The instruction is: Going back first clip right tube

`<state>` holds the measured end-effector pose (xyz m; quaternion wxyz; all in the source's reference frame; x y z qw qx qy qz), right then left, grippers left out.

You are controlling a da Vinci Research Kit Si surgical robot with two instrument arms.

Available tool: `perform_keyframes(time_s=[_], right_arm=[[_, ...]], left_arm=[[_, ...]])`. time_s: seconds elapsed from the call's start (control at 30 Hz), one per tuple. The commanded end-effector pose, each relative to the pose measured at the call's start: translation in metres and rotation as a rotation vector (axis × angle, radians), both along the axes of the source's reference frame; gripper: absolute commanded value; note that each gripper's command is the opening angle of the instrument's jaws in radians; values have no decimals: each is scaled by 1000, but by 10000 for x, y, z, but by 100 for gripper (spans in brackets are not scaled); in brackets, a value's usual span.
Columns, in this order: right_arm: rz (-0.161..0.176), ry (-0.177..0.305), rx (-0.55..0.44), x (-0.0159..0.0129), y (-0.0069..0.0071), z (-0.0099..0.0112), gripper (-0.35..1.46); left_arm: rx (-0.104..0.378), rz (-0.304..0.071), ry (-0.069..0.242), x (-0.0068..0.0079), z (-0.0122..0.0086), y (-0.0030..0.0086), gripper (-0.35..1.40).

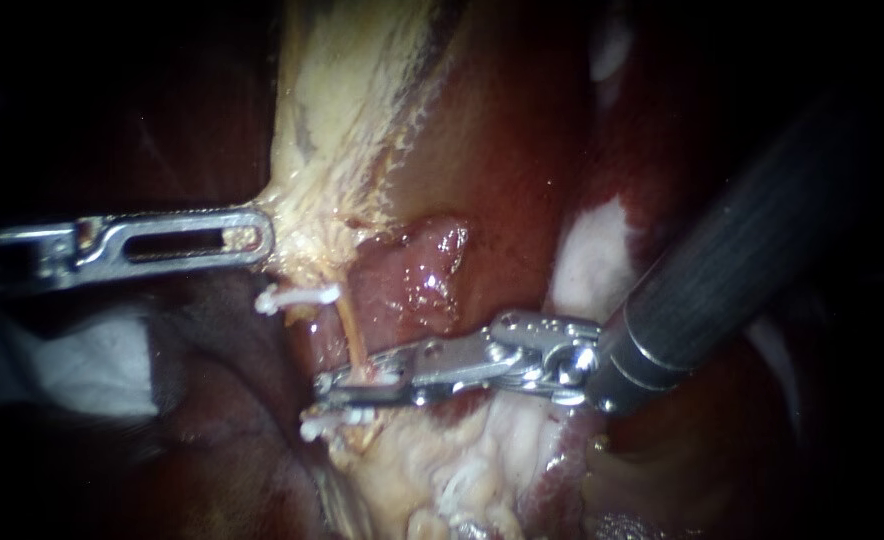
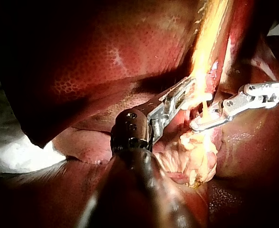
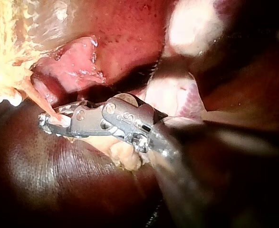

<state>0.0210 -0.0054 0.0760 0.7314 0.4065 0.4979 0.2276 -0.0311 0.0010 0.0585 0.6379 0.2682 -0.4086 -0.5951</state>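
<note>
Only support in view is a white cloth (image 1: 92, 365), at the left edge of the endoscope view. Same cloth (image 2: 11, 152) shows in the left wrist view, just past the edge of the liver (image 2: 106, 57). The dark red liver (image 1: 502, 130) lies straight on it, lobe edge overlapping the cloth. Pale tissue (image 1: 352, 110) sits on the liver, clear of the cloth. Whatever is under the cloth is hidden.

We see dark red liver (image 1: 502, 130) across most of the field. A band of pale yellow tissue (image 1: 352, 90) runs down over it. Just beside the band's lower end lies a wet pink fold (image 1: 422, 270). Lumpy pale fat (image 1: 442, 470) sits lowest. The white patch (image 1: 92, 360) at far left is possibly gauze.
</note>
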Motion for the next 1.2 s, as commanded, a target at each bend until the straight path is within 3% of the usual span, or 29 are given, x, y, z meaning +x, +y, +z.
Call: perform_keyframes(time_s=[0.03,0.2,0.27,0.33,0.43,0.6,0.93,1.2], right_arm=[[-1,0,0,0,0,0,-35],[-1,1,0,1,-1,-2,-35],[-5,6,-10,3,0,-2,0],[7,20,-87,7,3,-2,36],[24,35,-140,11,7,-1,51],[68,20,-248,11,14,5,60],[70,21,-291,-4,25,10,60],[58,41,-351,-57,30,-31,60]], left_arm=[[0,1,-1,0,0,0,-35],[0,1,-1,0,-1,0,-35],[0,1,-1,0,-1,0,-35],[0,1,-1,0,-1,0,-35],[0,1,-1,1,-1,-1,-35],[1,0,0,1,-3,-1,-35],[1,-1,0,0,-5,-2,-35],[2,1,-1,3,-7,-1,-35]])
